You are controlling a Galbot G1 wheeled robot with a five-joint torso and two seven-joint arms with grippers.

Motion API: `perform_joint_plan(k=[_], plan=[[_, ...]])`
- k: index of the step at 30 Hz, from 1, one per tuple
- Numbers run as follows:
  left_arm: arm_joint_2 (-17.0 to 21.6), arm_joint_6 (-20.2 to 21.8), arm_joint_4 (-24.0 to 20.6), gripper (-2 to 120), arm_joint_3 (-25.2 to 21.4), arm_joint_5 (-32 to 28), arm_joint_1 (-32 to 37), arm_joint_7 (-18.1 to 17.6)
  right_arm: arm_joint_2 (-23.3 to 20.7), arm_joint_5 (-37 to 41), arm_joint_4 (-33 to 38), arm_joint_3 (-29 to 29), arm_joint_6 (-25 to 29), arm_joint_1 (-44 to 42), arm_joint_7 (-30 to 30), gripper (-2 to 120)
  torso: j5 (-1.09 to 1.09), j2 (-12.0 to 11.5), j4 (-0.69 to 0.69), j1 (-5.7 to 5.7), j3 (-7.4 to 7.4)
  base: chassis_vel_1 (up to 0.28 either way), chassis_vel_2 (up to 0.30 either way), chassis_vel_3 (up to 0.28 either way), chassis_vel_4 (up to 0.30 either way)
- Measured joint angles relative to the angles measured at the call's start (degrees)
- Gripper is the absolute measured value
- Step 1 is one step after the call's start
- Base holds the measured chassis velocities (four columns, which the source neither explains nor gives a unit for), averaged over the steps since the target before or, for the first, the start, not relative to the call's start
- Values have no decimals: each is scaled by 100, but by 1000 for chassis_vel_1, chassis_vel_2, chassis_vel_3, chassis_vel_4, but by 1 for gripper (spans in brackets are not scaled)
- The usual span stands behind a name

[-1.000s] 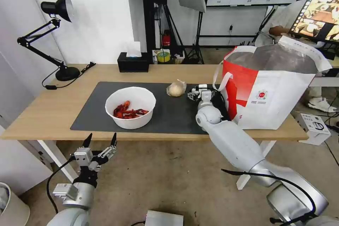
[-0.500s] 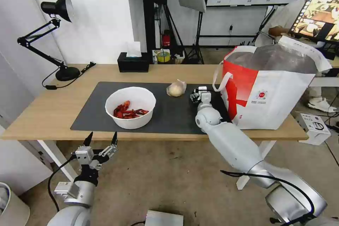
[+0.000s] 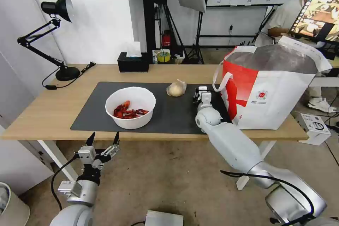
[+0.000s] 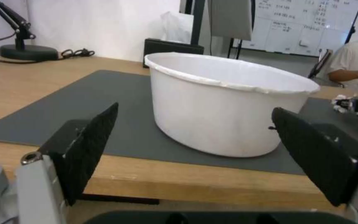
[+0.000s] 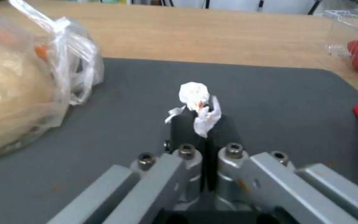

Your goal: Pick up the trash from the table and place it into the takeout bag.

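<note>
The right gripper [image 5: 202,124] pinches the crumpled white tissue [image 5: 196,101] between pressed-together fingers, over the dark mat [image 3: 169,113] near the table's [image 3: 42,113] right end, just beside the takeout bag [image 3: 272,88]. The small clear bag with beige lump [image 3: 176,88] lies near the mat's far edge. The left gripper [image 3: 103,139] hangs spread just in front of the table's front edge, facing the white bowl [image 4: 224,102].
</note>
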Motion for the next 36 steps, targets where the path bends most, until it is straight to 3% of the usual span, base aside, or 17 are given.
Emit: perform_joint_plan(k=[7, 19, 29, 36], plan=[[48, -2, 58, 100, -62, -33, -28, 0, -41, 23, 193, 19, 442, -132, -115, 0, 0, 0, 0, 0, 0, 0, 0, 0, 0], [207, -6, 83, 100, -116, -166, -30, -5, -401, 141, 1290, -64, 1064, -620, -500, 0, 0, 0, 1, 0, 0, 0, 0, 0, 0], [358, -7, 93, 100, -126, -224, -26, -7, -937, 176, 2312, -126, 1256, -1015, -831, 0, 0, 0, 0, 0, -1, 0, 0, 0, 0], [392, -9, 94, 100, -118, -232, 51, -1, -1775, 226, 3401, 66, 1323, -1757, -1136, 0, 1, 0, 1, 0, -1, 0, 0, 0, 0]])
